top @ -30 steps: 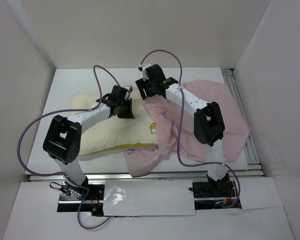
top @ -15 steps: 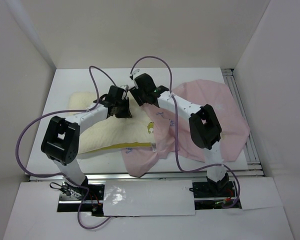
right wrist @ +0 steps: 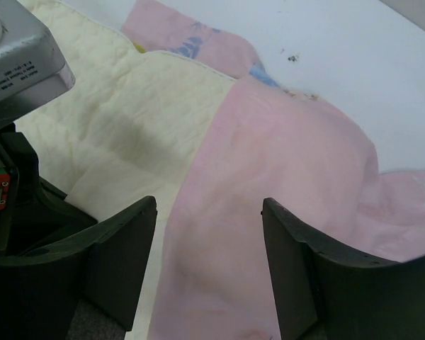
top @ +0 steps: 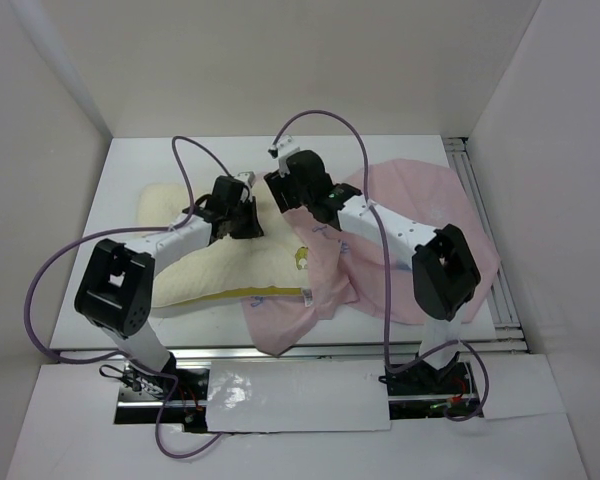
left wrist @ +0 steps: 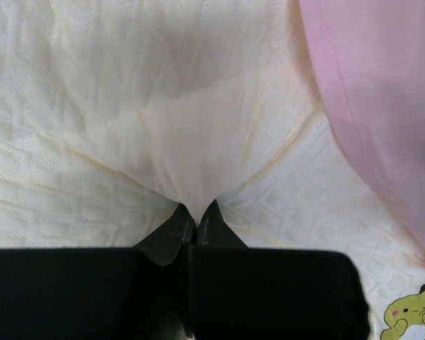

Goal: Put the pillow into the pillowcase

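On the left half of the white bench (top: 130, 165), the soft, cream-yellow quilted pillow (top: 195, 275) lies flat. Its right end is hidden under the thin pale-pink pillowcase (top: 430, 210), whose printed face barely shows. The left pincer (left wrist: 196, 214) is clamped on a puckered fold of the pillow. The right pincer (right wrist: 209, 209) hangs, fingers apart, above the pillowcase's edge.

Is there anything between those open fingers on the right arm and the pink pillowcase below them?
Nothing visible. The right fingers stand open directly over the pillowcase, at its pink edge where it laps onto the pillow. The left fingers, pinching the pillow, sit off to one side.
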### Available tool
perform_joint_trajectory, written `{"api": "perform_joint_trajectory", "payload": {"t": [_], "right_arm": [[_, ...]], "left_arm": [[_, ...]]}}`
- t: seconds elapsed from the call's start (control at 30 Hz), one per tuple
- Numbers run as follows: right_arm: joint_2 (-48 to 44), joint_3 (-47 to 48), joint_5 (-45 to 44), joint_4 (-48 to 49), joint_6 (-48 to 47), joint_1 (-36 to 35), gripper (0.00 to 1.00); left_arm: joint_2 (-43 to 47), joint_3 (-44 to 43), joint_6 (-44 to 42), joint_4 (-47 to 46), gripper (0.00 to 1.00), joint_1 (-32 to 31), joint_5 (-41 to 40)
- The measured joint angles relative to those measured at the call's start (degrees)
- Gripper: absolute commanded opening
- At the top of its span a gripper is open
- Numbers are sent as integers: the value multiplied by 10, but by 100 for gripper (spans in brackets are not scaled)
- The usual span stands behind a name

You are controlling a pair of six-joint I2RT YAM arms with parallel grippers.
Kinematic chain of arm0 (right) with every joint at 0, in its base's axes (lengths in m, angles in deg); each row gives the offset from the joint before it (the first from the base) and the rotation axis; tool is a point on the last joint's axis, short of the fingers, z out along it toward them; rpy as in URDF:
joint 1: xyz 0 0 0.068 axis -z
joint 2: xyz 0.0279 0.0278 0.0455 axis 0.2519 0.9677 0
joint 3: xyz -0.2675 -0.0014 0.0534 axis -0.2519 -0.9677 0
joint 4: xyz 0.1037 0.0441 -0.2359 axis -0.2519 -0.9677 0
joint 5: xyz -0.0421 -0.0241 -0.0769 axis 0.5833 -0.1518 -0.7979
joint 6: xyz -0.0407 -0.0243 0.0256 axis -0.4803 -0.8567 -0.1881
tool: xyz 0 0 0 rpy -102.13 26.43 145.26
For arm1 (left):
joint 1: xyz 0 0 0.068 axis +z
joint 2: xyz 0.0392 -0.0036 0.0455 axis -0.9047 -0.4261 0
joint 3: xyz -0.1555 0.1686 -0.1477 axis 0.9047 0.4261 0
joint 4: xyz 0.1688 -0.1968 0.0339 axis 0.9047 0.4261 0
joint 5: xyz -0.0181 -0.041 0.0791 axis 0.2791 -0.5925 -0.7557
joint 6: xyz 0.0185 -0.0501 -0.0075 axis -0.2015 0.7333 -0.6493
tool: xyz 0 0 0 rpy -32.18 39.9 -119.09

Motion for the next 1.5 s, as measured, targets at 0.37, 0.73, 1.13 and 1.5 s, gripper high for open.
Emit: {"api": "perform_joint_trajectory", "payload": {"t": [0.37, 0.73, 1.13, 1.5], "right_arm": [[52, 1, 30, 7, 12, 8, 39], [67, 29, 40, 2, 30, 24, 0], [41, 32, 159, 12, 54, 27, 0], [15, 29, 385, 79, 146, 107, 0]], "left_arm": [[20, 21, 1, -13, 0, 0, 7], [44, 38, -2, -18, 0, 0, 9], [48, 41, -2, -19, 0, 0, 15], [156, 54, -40, 8, 0, -19, 36]]}}
